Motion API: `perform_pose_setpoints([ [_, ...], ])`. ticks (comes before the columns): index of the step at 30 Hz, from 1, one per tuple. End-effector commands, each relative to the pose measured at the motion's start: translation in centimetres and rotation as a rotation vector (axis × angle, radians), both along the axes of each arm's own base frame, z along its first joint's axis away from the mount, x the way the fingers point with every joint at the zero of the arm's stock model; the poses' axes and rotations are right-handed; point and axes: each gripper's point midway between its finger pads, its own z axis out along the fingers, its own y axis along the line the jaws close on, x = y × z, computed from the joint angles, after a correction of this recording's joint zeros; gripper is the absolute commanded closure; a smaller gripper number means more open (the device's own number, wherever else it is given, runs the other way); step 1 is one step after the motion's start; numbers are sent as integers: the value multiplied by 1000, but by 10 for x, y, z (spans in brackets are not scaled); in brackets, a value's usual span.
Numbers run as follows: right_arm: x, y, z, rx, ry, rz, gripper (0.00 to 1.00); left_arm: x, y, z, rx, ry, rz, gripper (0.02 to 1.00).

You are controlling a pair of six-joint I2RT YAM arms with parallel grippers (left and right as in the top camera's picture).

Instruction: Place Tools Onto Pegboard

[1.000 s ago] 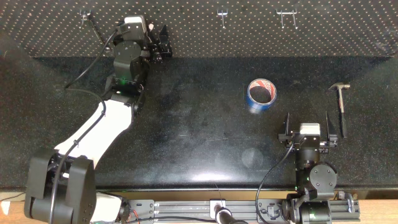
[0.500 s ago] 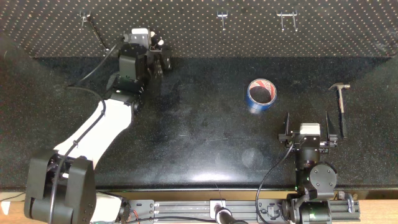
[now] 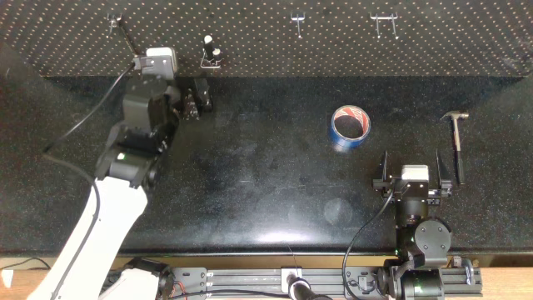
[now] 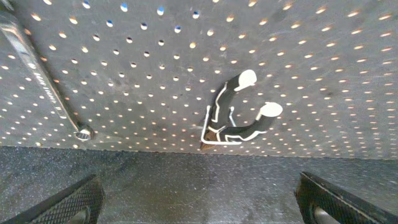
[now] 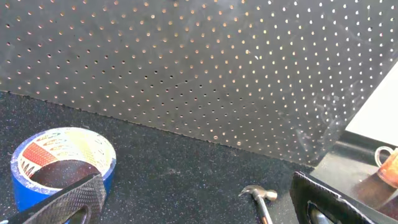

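Wrench (image 4: 43, 79) hangs far left on the board (image 3: 333, 42), so I'd call that one done. Left gripper (image 3: 196, 94) sits at the board's foot, jaws wide apart and empty, facing a two-prong hook (image 3: 211, 52) holding a white-tipped black piece. Tape (image 3: 350, 139) lies mid-table (image 3: 250, 175). It's probably light and a bit squashy, so I'd pinch one wall through the hole. Right gripper (image 3: 412, 160) is spread and empty near its base. Hammer (image 3: 456, 146) lies just right of it. It looks head-heavy, so grab the handle close to the head.

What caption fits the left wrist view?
Open left gripper faces the pegboard, where a wrench and a white-tipped black piece hang.
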Motion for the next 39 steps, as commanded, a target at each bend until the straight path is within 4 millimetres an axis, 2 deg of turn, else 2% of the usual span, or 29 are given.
perform_pose_setpoints([
  [1,-1,-4,-2,-11,9,-23,25,-27,-7,1,-42,-26,-69,23],
  [6,-1,-4,-3,-11,10,-23,25,-55,-1,-11,-73,-59,-57,23],
  [10,-1,-4,-3,-11,10,-23,25,-80,6,-24,-92,-163,-56,23],
  [15,-1,-4,-3,-11,10,-23,25,-95,21,-19,-138,-358,-55,23],
  [18,-1,-4,-3,-11,10,-23,25,-103,37,-14,-137,-461,-12,25],
  [22,-1,-4,-3,-11,10,-23,25,-111,55,-12,-124,-527,48,23],
  [27,-1,-4,-3,-11,10,-23,25,-121,65,-10,-115,-617,86,25],
  [32,-1,-4,-3,-11,10,-23,25,-126,77,-11,-99,-622,128,23],
  [39,-1,-4,-3,-11,10,-23,25,-136,79,-42,-63,-501,141,23],
])
